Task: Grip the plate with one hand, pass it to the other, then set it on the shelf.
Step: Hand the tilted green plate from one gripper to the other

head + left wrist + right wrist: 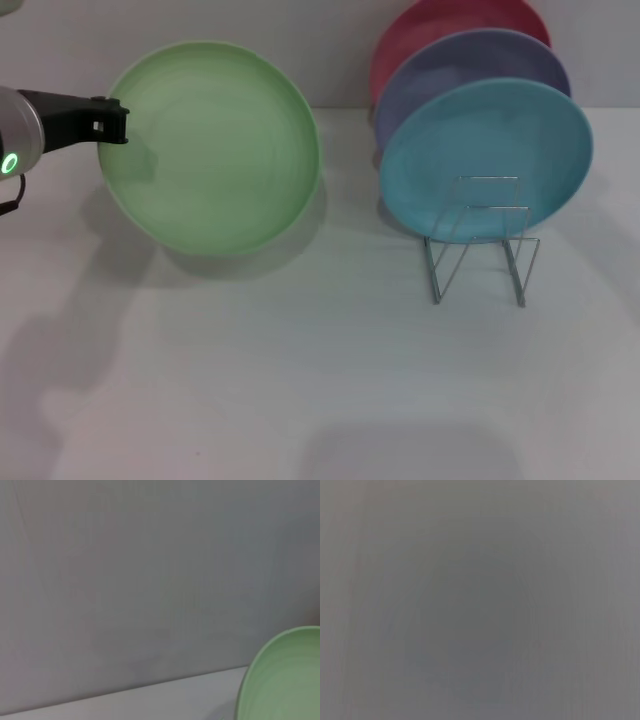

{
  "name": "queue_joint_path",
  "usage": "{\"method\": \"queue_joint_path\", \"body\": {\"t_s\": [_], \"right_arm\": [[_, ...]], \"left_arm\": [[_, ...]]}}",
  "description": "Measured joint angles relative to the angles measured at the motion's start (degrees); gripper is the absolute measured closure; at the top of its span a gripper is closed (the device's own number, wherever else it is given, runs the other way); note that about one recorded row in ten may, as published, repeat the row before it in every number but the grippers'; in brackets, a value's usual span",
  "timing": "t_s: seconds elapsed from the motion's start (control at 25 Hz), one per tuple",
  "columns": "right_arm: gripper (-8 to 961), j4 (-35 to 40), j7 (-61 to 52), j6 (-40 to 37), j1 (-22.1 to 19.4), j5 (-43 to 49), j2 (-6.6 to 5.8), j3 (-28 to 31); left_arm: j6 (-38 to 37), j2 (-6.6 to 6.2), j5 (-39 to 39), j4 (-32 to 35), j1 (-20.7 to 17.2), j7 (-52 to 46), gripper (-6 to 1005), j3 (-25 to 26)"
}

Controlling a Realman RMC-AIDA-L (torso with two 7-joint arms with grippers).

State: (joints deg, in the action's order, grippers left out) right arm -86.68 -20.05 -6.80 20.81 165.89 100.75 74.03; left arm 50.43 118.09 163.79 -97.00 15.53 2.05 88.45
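The light-green plate (215, 145) is held up above the white table, tilted with its hollow face toward me, at the left of the head view. My left gripper (112, 122), black on a silver arm with a green light ring, is shut on the plate's left rim. Part of the plate's rim also shows in the left wrist view (285, 680). The wire shelf (480, 240) stands at the right with plates leaning in it. My right gripper is out of view; the right wrist view shows only a plain grey surface.
A turquoise-blue plate (490, 160), a lavender plate (470, 65) and a red plate (440, 25) stand upright in the wire shelf, front to back. A grey wall runs behind the white table (300, 360).
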Motion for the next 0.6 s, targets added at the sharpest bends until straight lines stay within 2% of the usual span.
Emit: {"method": "queue_joint_path", "body": {"t_s": [0.16,0.24,0.32,0.4,0.44,0.52,0.6], "right_arm": [[440,-2.7,-0.1,5.3,1.0,-3.5,-1.06,-0.2],[442,-5.1,1.7,8.9,1.7,-7.2,-2.10,-0.2],[444,-7.2,6.3,12.7,2.7,-13.4,-2.94,0.0],[446,-8.7,14.4,18.0,3.9,-22.4,-2.89,1.6],[447,-9.1,21.4,23.1,4.9,-29.7,-2.23,3.9],[449,-8.1,34.2,33.6,6.7,-42.1,0.17,10.0],[451,-5.1,46.8,45.9,8.4,-53.1,5.18,20.3]], "left_arm": [[-0.8,0.02,0.0,-0.1,-0.2,0.4,952,0.3],[-1.7,0.03,0.0,-0.4,-0.6,0.4,950,0.7],[-1.9,0.03,0.1,-0.5,-0.7,0.4,948,0.9],[-2.1,0.03,0.1,-0.5,-0.7,0.6,946,1.1],[-2.2,0.04,0.0,-0.5,-0.7,0.8,945,1.1],[-2.4,0.04,-0.1,-0.6,-0.7,1.1,944,1.1],[-2.8,0.04,-0.1,-0.6,-0.7,1.4,942,1.1]]}}
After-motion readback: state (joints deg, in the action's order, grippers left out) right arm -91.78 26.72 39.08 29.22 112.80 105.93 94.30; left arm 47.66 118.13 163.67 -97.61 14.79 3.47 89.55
